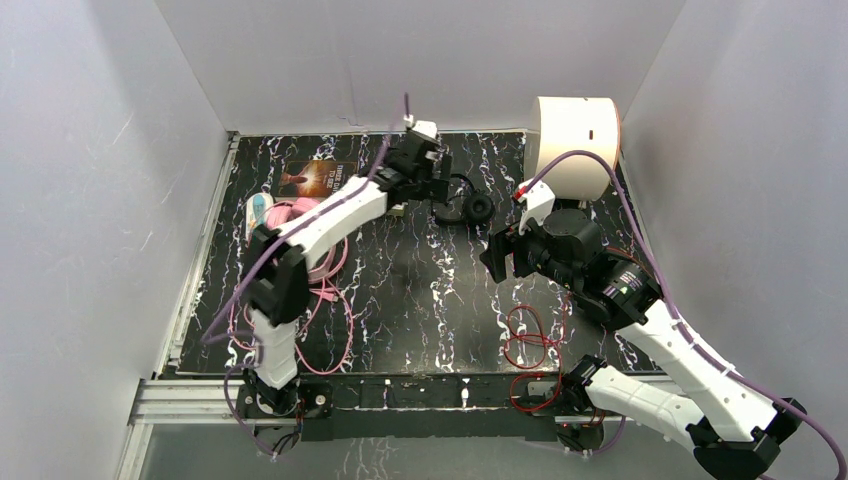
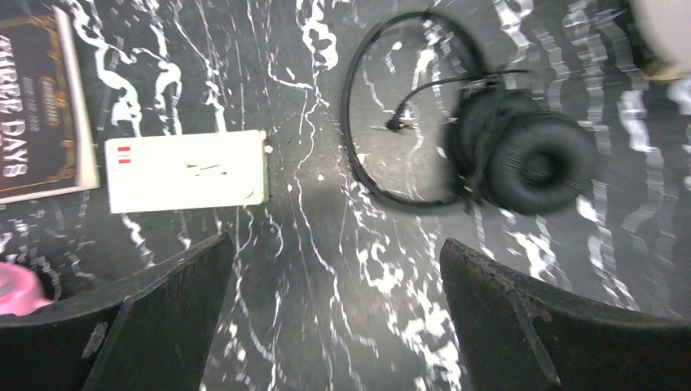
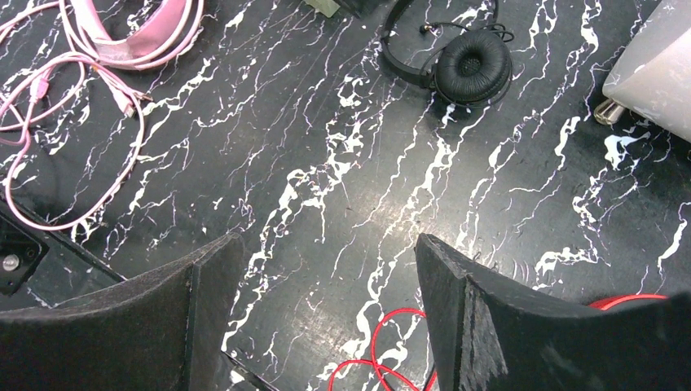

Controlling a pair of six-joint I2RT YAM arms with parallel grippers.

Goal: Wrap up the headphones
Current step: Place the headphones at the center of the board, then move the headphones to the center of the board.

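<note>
Just beside the black headphones [image 2: 521,159], which lie on the table [image 1: 420,300] with their cable wound close as if already wrapped, the left fingers [image 2: 163,318] stand wide open and empty, while the right fingers [image 3: 505,326], also spread and empty, hover nearer the arms above the loose red cable [image 3: 623,301], probably the next to be wrapped.

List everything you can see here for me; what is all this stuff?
Small headphones: one, black, far middle, cable looped beside them.
Bulky headphones: one, pink, left side, cable trailing loose.
Loose cable: one, red, near edge, right of centre.
Book: one, dark cover, far left.
Flat box: one, white, beside the book.
Drum: one, white, far right corner.
Table: one, black with white veins.
Left gripper: one, black, open, near the small headphones.
Right gripper: one, black, open, over the middle.
</note>
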